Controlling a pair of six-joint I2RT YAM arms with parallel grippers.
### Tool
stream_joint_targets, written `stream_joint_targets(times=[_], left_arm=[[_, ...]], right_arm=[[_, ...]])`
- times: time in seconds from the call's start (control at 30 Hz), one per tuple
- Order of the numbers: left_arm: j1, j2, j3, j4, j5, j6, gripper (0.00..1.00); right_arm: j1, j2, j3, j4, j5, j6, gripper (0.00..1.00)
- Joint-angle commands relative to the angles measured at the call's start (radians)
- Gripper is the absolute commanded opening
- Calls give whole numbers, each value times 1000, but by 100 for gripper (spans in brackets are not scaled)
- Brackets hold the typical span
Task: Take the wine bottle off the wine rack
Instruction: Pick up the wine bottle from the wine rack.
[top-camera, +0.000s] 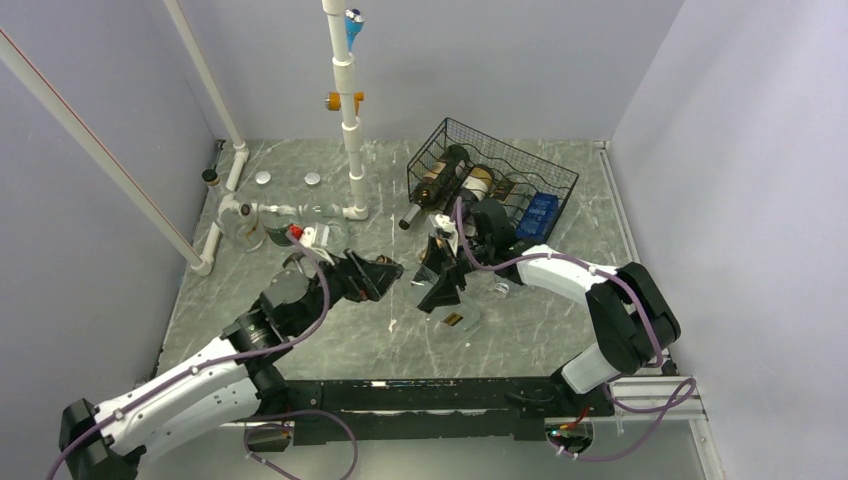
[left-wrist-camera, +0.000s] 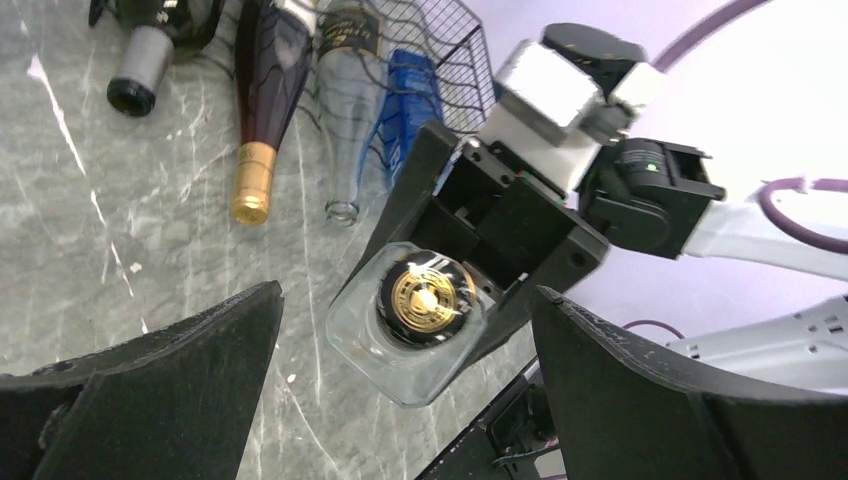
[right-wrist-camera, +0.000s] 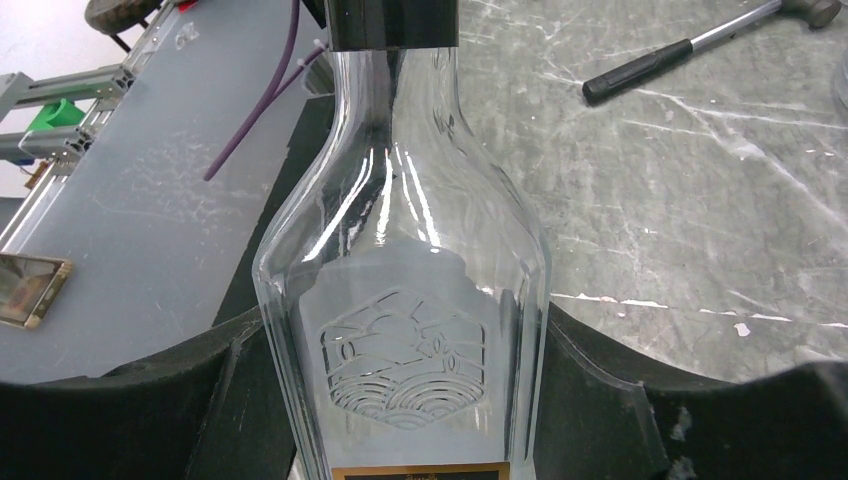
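The wine bottle (right-wrist-camera: 400, 250) is off the wine rack (top-camera: 470, 135). The right gripper (right-wrist-camera: 405, 350) is clamped across its clear glass body and holds it over the surface (top-camera: 330, 340) between the two arms, cap toward the left gripper (left-wrist-camera: 407, 300). That gripper stands wide open and holds nothing, with one finger on either side of the cap and not touching it.

The main risk is probably slip. The glass is smooth and the hold sits on the body, so a quick swing or tilt could let the bottle slide out and drop. A careless advance by the left gripper could knock the cap.

Behind the bottle, a gold-foiled neck (left-wrist-camera: 255, 130) and others jut from the rack. The white pipe frame (top-camera: 350, 130) stands to the left. The near middle of the surface looks like the freest room.
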Motion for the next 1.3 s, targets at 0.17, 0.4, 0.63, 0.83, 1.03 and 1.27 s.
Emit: stream_joint_targets(times=[0.17, 0.4, 0.63, 0.83, 1.03, 1.27], left_arm=[[3, 171, 114, 16, -33, -120, 86], [1, 211, 99, 72, -42, -155, 61], [-23, 249, 117, 69, -72, -163, 47], [-32, 277, 149, 58, -45, -119, 32], [-32, 281, 196, 24, 5, -6, 0], [-33, 248, 256, -24, -11, 120, 0]], right_arm=[[-4, -53, 13, 109, -62, 43, 0], [-4, -44, 4, 145, -37, 82, 0], [-4, -45, -4, 174, -6, 119, 0], [-5, -43, -9, 189, 18, 140, 0], [-4, -47, -3, 160, 19, 121, 37], [-4, -63, 3, 114, 16, 92, 75]])
